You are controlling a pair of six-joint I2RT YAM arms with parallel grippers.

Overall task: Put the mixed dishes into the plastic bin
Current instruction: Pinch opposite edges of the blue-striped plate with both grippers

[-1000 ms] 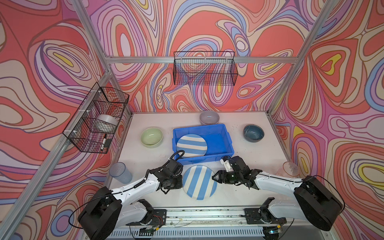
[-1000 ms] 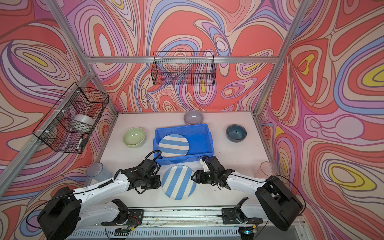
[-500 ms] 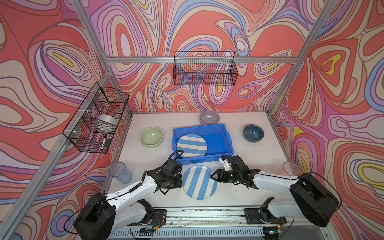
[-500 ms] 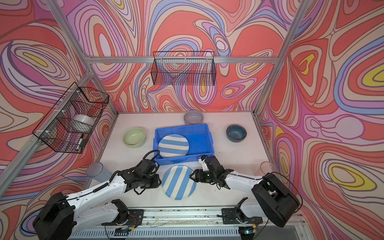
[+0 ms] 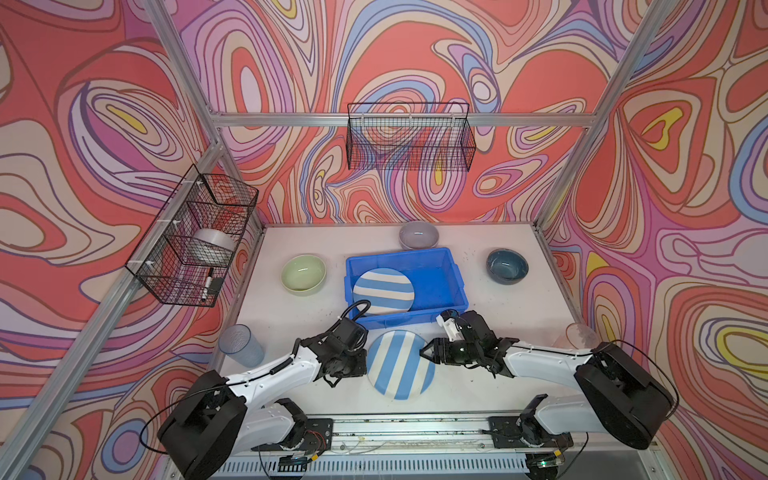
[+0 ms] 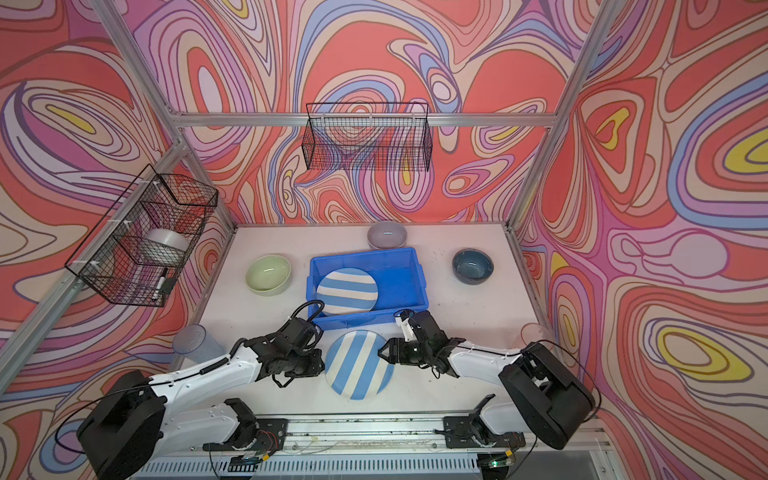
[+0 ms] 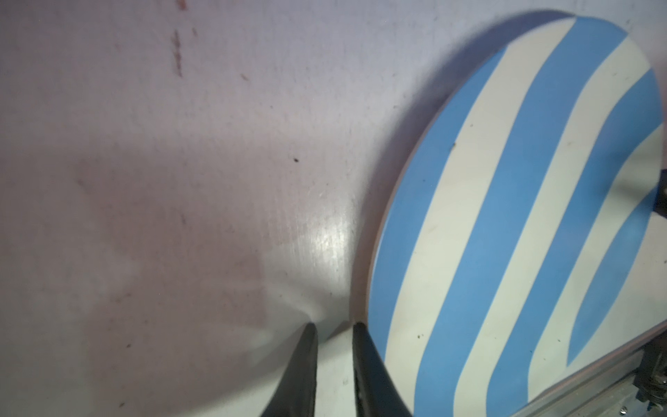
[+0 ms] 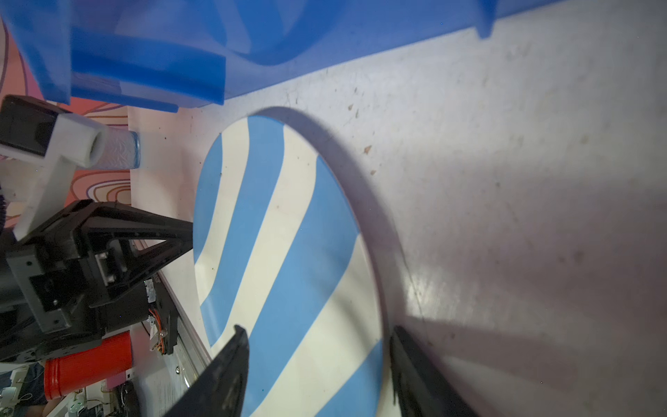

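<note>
Sitting flat on the scuffed matte white bench (image 5: pixel 286 320), just in front of the plastic bin (image 5: pixel 436 278), is a thin round blue-white striped plate (image 5: pixel 401 365), with a gripper on each side. Left gripper (image 7: pixel 334 326) is at the plate's left rim, jaws narrow with a thin slot and nothing in it. One black tapered finger sits right beside the rim; can't tell if it touches. Right gripper (image 8: pixel 317 332) is at the right rim, jaws wide and straddling the edge, one finger over the striped face and the other over bare bench, not clamped. Bin is glossy bright blue, rectangular, with a lipped rim. A second striped plate (image 5: pixel 383 290) lies in its left half. Smooth bowls are on the bench: pale green bowl (image 5: pixel 303 274) left of the bin, lilac bowl (image 5: pixel 419 235) just behind it, teal bowl (image 5: pixel 507 266) to its right. Translucent blue tumbler (image 5: pixel 242 345) is at the left bench edge, pink tumbler (image 5: pixel 582 334) at the right.
</note>
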